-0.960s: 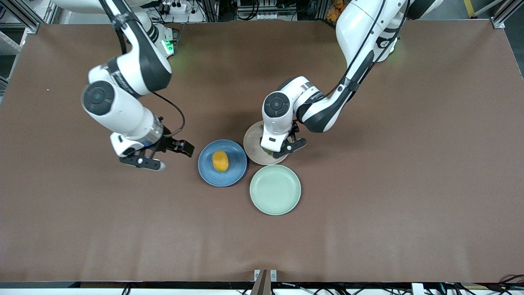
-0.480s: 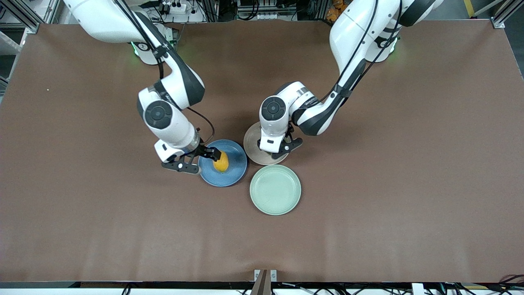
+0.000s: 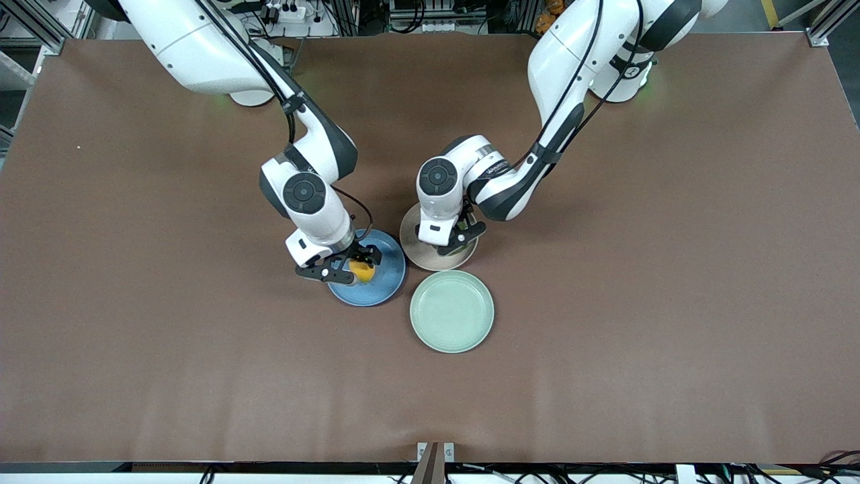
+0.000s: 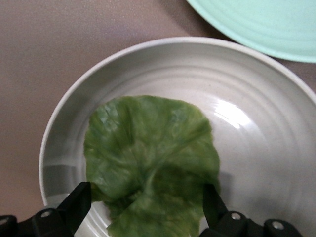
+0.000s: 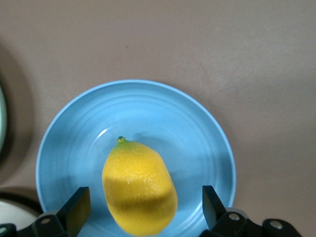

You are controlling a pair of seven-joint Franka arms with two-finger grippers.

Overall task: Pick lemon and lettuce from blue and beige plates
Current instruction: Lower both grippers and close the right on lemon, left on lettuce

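Observation:
The lemon (image 3: pixel 363 271) lies on the blue plate (image 3: pixel 388 279). My right gripper (image 3: pixel 356 267) is down over it, open. In the right wrist view the lemon (image 5: pixel 139 185) sits between the two fingers (image 5: pixel 79 206) with a gap on each side, on the blue plate (image 5: pixel 197 143). The lettuce (image 4: pixel 153 158) lies flat in the beige plate (image 4: pixel 266 148). My left gripper (image 4: pixel 145 203) is open low over the leaf's stem end, one finger at each edge. In the front view the left gripper (image 3: pixel 449 240) hides the lettuce on the beige plate (image 3: pixel 418 254).
An empty mint-green plate (image 3: pixel 451 311) stands nearer to the front camera, touching close to both other plates; its rim shows in the left wrist view (image 4: pixel 261 19). The three plates cluster mid-table on the brown tabletop (image 3: pixel 638 302).
My right arm has swung in from its end of the table and lowered its open gripper around the lemon. My left gripper has shifted slightly over the beige plate.

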